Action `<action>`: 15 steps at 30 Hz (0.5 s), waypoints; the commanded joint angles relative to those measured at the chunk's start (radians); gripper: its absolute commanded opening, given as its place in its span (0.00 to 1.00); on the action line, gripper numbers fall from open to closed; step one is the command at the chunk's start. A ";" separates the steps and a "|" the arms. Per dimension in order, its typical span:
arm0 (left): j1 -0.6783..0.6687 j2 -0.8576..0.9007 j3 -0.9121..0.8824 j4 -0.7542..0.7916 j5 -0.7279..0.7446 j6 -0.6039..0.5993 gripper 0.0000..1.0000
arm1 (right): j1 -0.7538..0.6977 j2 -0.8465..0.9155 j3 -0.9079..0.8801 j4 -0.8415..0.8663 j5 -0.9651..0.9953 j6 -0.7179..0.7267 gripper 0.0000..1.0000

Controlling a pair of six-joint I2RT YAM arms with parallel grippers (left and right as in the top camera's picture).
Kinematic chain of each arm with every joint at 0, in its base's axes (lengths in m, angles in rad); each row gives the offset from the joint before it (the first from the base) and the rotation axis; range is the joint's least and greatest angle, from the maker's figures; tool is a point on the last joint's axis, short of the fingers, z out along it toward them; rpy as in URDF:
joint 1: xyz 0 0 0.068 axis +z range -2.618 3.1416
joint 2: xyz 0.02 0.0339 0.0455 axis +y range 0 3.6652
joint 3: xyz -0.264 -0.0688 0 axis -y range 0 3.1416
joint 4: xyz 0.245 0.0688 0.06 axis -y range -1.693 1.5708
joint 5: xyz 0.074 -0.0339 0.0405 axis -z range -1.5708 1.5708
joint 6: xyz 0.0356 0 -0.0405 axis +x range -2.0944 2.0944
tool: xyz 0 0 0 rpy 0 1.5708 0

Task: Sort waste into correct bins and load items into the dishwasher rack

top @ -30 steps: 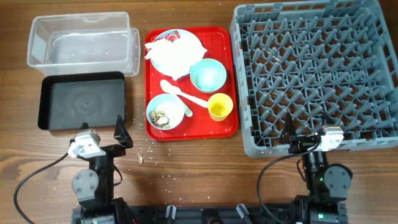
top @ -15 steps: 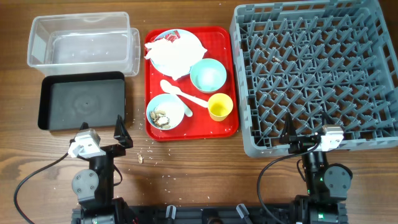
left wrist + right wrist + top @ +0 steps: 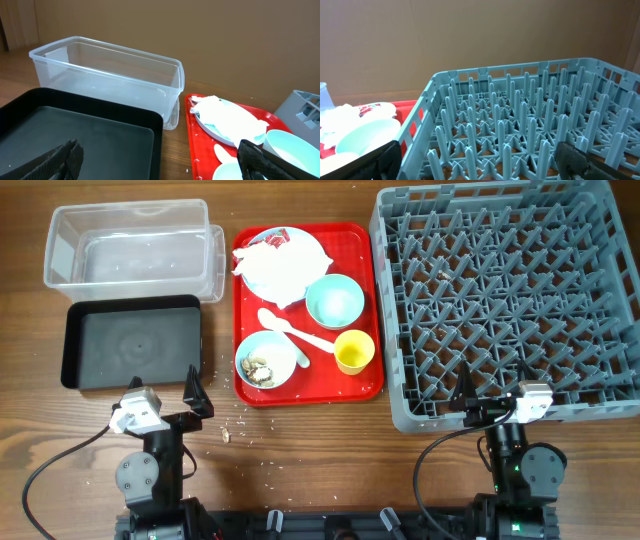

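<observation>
On the table (image 3: 300,470), seen from overhead, the tub (image 3: 130,245) sits at the far left with the black tray (image 3: 130,342) just in front of it. The red tray (image 3: 360,255) lies in the middle and the rack (image 3: 505,300) fills the right side. On the red tray, the plate (image 3: 310,250) carries the napkin (image 3: 275,272) and the wrapper (image 3: 272,240). In front of it are the empty bowl (image 3: 334,300), the cutlery (image 3: 297,333), the cup (image 3: 353,351) and a second bowl (image 3: 272,352) holding the scraps (image 3: 258,368). Crumbs (image 3: 228,435) lie on the wood near the left gripper (image 3: 163,387), which sits in front of the black tray, jaws spread wide and holding nothing. The right gripper (image 3: 495,385) sits at the rack's near edge, equally wide and holding nothing. From the left wrist, the left gripper (image 3: 160,160) shows both fingertips (image 3: 65,156) at the bottom corners, far apart, facing the black tray (image 3: 75,135), the tub (image 3: 105,70) behind it, and the red tray (image 3: 192,150) with the plate (image 3: 210,127), napkin (image 3: 222,114) and empty bowl (image 3: 295,150). From the right wrist, the right gripper (image 3: 480,162) has its fingertips (image 3: 580,160) wide apart before the rack (image 3: 530,130), with the red tray (image 3: 406,105) and the empty bowl (image 3: 365,135) at the left.
</observation>
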State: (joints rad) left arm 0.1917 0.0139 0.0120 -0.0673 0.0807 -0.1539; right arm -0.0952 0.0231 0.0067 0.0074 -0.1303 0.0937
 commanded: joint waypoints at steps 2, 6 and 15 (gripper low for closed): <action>-0.005 -0.011 -0.006 0.003 0.005 0.016 1.00 | -0.003 -0.005 -0.002 0.003 -0.006 0.059 1.00; -0.005 -0.011 -0.006 0.135 0.139 0.016 1.00 | -0.003 -0.005 -0.001 0.111 -0.111 0.046 1.00; -0.005 0.244 0.196 0.308 0.241 0.012 1.00 | -0.003 0.169 0.207 0.179 -0.163 -0.045 1.00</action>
State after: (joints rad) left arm 0.1917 0.1383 0.0849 0.2356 0.2878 -0.1539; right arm -0.0952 0.1097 0.1108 0.1764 -0.2543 0.0761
